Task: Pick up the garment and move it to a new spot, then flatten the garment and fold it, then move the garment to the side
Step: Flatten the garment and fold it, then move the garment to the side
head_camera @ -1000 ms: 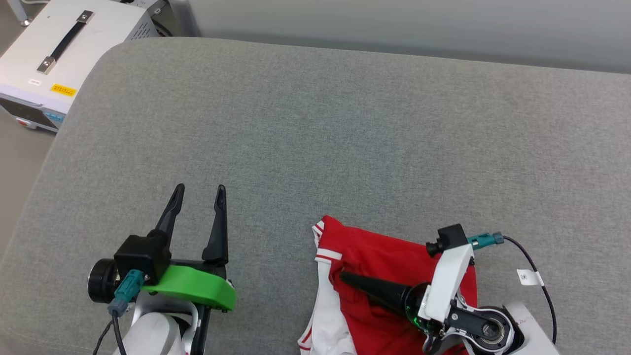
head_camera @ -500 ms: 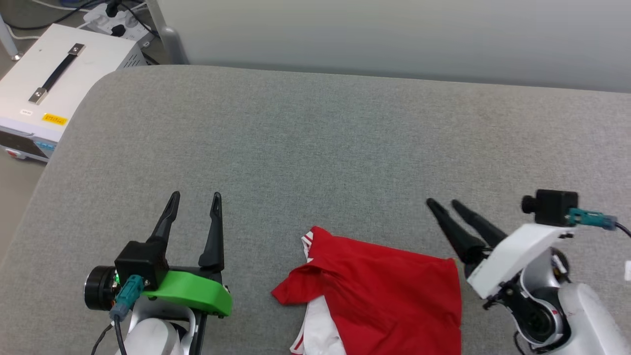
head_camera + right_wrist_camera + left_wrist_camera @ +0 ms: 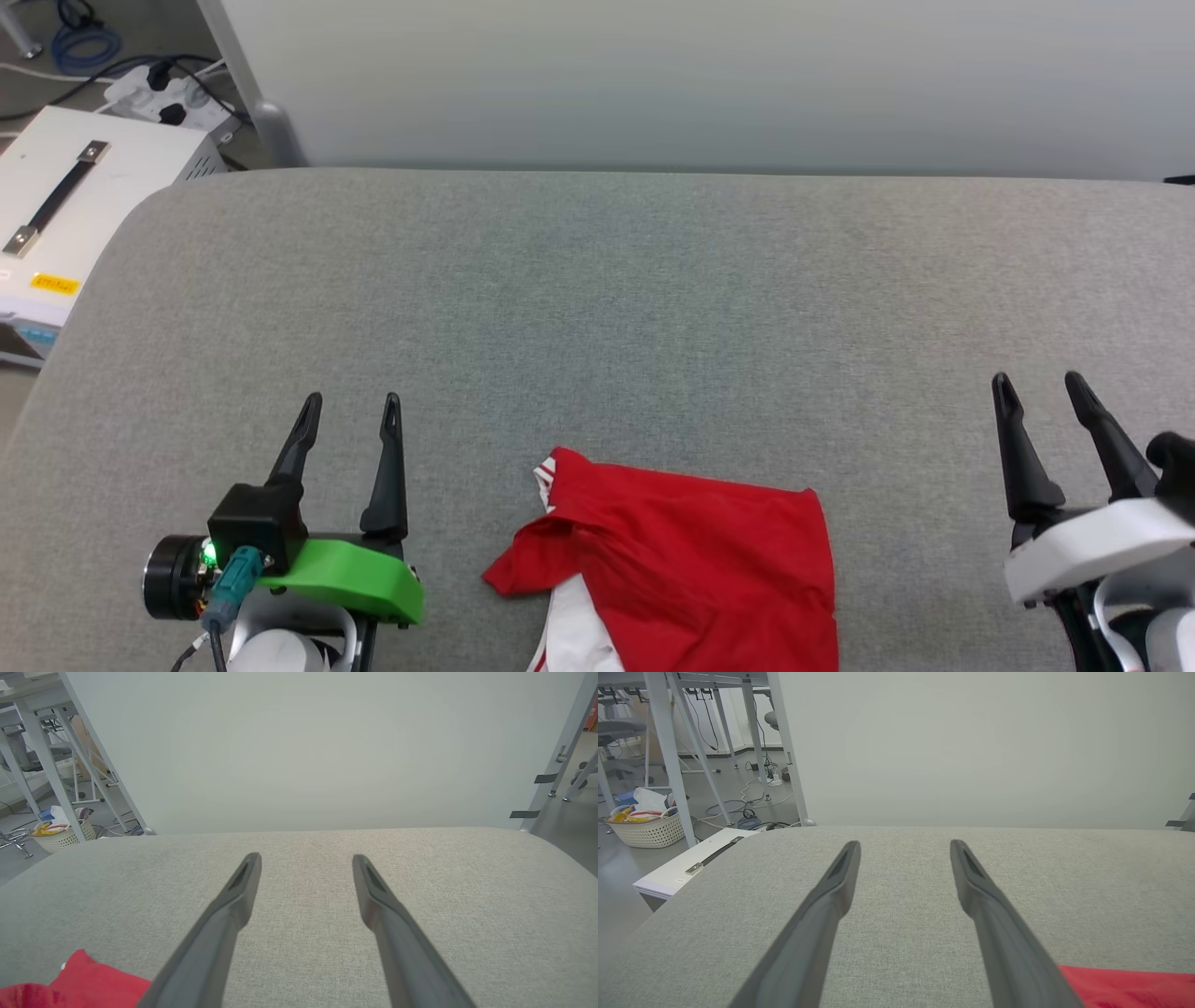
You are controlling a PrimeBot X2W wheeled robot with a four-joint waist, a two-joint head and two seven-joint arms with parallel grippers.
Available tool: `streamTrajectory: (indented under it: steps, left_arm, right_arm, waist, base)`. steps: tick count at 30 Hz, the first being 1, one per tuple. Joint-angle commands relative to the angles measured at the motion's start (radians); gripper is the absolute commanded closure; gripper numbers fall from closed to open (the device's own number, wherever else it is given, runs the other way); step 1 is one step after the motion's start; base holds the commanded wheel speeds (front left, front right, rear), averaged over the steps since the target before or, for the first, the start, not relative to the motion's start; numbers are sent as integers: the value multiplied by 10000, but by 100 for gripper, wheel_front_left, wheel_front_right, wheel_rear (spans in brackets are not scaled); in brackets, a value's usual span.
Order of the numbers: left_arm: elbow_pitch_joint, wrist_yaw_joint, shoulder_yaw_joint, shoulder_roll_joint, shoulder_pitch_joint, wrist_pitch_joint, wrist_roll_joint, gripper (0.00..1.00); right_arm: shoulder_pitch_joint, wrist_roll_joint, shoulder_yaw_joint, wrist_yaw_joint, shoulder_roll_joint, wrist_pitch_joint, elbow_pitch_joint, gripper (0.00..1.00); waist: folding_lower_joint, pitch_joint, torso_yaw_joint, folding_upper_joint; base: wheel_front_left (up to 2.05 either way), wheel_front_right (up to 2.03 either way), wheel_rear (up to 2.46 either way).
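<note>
The red garment point(image 3: 691, 569) lies folded on the grey table point(image 3: 597, 299) at the near middle, with white trim at its left edge and one corner flipped over to the left. Its print is hidden. My left gripper point(image 3: 352, 403) stands open to the garment's left, apart from it. My right gripper point(image 3: 1038, 383) stands open well to its right, holding nothing. A red edge of the garment point(image 3: 1129, 985) shows in the left wrist view beside the open left gripper point(image 3: 903, 845). In the right wrist view the garment point(image 3: 88, 980) lies left of the open right gripper point(image 3: 306, 858).
A white box with a black handle point(image 3: 65, 205) stands off the table's left end, cables and a power strip point(image 3: 159, 89) behind it. A pale wall point(image 3: 709, 84) runs along the table's far edge. A basket point(image 3: 647, 828) sits on the floor.
My right gripper has let go of the garment, lifted off it and swung out to the right, open. The garment now lies folded with a flipped corner. The head camera has tilted up.
</note>
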Motion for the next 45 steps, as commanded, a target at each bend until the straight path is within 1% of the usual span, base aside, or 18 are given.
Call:
streamTrajectory:
  steps: [1,7,12,24,30,34,36,39,42,45]
  left_arm:
    - [-28,43,50,52,155,-57,117,0]
    - [-12,62,122,8,483,-57,146,0]
    - [54,97,199,-64,755,-57,135,0]
    - [232,12,331,-255,1047,-57,40,0]
    - [323,-94,380,-342,926,-57,73,0]
    - [332,-170,433,-418,782,-57,133,0]
    - [315,-222,481,-486,680,-57,165,0]
    - [280,-291,538,-589,516,-57,258,0]
    - [229,-394,586,-741,312,-57,372,0]
    - [209,-520,630,-921,138,-57,472,0]
  right_arm:
    - [262,-217,-20,2,52,-155,-100,0]
    - [950,-656,-4,2,233,-537,-411,0]
    - [1356,-805,52,2,222,-645,-580,0]
    - [1689,-939,398,2,77,-367,-1159,0]
    - [1730,-852,239,2,123,-187,-1147,0]
    - [1779,-330,-287,2,298,200,-815,0]
    - [1796,123,-569,2,246,562,-433,0]
    - [1795,794,-718,2,112,1250,53,0]
    - [1751,1576,-541,2,-59,2084,331,0]
    - [1703,2273,-89,2,-272,2853,416,0]
  waist:
    - [0,-136,-146,0]
    - [0,-284,-344,0]
    - [0,-472,-477,0]
    - [0,-738,-553,0]
    - [0,-694,-473,0]
    - [0,-595,-378,0]
    - [0,-482,-269,0]
    - [0,-311,-103,0]
    - [0,-87,145,0]
    - [0,109,412,0]
  base:
    - [0,0,0]
    - [0,0,0]
    - [0,0,0]
    - [0,0,0]
    - [0,0,0]
    - [0,0,0]
    - [0,0,0]
    - [0,0,0]
    - [0,0,0]
    - [0,0,0]
